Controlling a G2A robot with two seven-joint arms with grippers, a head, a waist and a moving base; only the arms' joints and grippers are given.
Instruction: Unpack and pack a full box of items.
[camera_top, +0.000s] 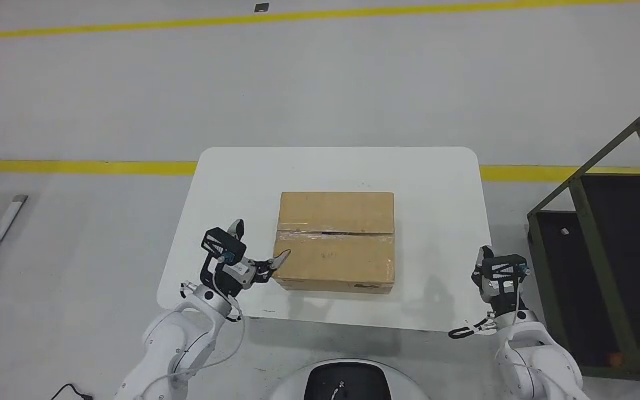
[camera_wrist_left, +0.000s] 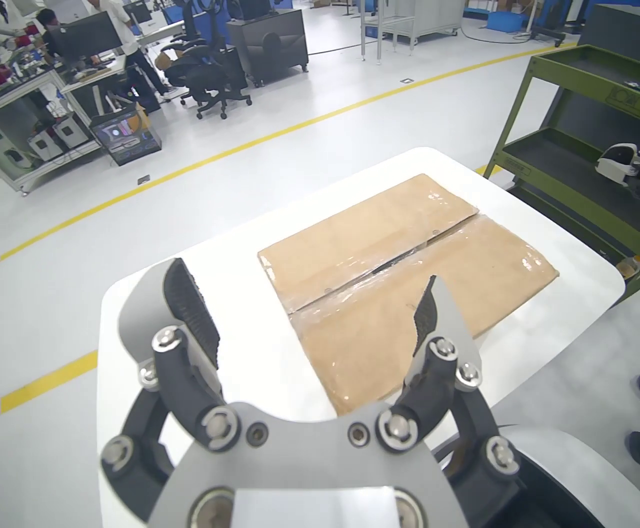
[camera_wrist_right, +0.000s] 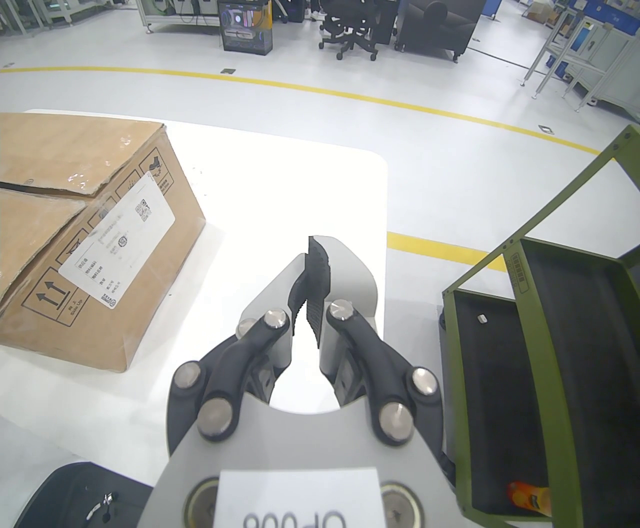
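A brown cardboard box (camera_top: 336, 240) stands in the middle of the white table (camera_top: 430, 180), its two top flaps down and taped along the seam. My left gripper (camera_top: 255, 255) hovers open at the box's near left corner, one fingertip just over the box edge; the left wrist view has the box (camera_wrist_left: 400, 280) beyond the spread fingers (camera_wrist_left: 192, 305). My right gripper (camera_top: 488, 300) sits shut near the table's front right edge, well clear of the box. In the right wrist view the box (camera_wrist_right: 85, 240) carries a white label on its side, and the gripper (camera_wrist_right: 312, 280) holds nothing.
A green metal cart (camera_top: 590, 270) with black shelves stands right of the table, close to my right arm. A small white device (camera_wrist_left: 617, 162) lies on one cart shelf. Yellow floor lines (camera_top: 100, 167) run behind the table.
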